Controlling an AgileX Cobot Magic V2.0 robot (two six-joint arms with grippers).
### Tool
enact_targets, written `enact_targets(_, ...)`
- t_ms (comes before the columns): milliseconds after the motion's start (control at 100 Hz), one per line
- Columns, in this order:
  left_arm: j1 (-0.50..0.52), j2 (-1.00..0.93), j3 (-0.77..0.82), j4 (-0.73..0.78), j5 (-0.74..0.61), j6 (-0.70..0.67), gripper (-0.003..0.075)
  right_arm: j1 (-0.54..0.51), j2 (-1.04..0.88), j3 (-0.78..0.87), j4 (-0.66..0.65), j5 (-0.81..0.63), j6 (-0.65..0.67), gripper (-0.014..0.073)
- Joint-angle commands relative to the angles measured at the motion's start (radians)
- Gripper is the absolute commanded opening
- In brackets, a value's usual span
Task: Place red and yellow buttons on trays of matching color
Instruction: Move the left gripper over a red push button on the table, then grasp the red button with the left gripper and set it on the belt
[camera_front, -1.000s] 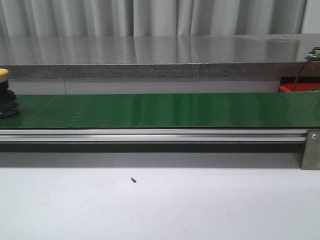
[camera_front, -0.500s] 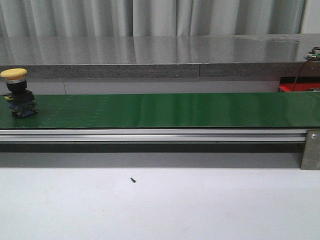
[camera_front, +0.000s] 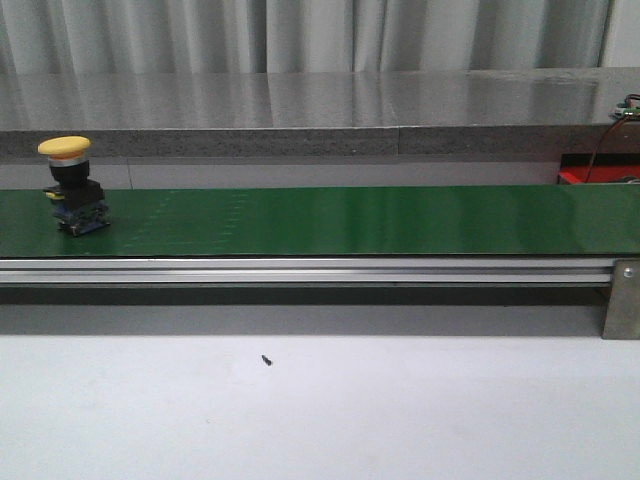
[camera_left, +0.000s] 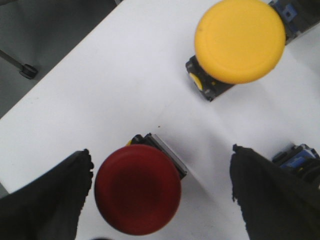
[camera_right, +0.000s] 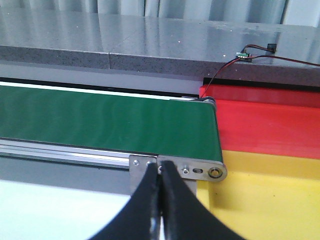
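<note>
My left hand (camera_left: 160, 200) hangs wide open, empty, around a red button (camera_left: 137, 189) on the white surface (camera_left: 125, 85). Right hand (camera_right: 161, 200) is pinched closed, empty, while a yellow button (camera_front: 73, 187) rides the belt (camera_front: 350, 220); I'd miss it.

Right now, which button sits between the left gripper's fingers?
The red button, framed by the open left gripper; the yellow button lies farther off.

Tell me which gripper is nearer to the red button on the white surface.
Left. The left gripper is open around the red button; the right gripper, shut, is by the conveyor's end and trays.
</note>
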Motion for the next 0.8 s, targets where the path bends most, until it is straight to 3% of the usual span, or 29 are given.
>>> enact_targets(0, 0.0, -0.043, -0.023, -0.001, -0.04, -0.013, 0.0528, 0.001, -0.018, -0.019, -0.007, -0.084, -0.002, -0.0067)
enact_targets(390, 0.0, -0.043, -0.023, -0.001, -0.038, -0.032, 0.0244, 0.001, -0.018, -0.019, -0.007, -0.084, -0.002, -0.0067)
enact_targets(520, 0.0, -0.043, -0.023, -0.001, -0.023, -0.034, 0.0204, 0.001, -0.018, -0.019, -0.007, -0.084, -0.002, -0.0067)
enact_targets(790, 0.0, -0.153, -0.023, -0.004, 0.056, -0.04, 0.0199, 0.001, -0.018, -0.019, -0.007, -0.084, -0.002, -0.0067)
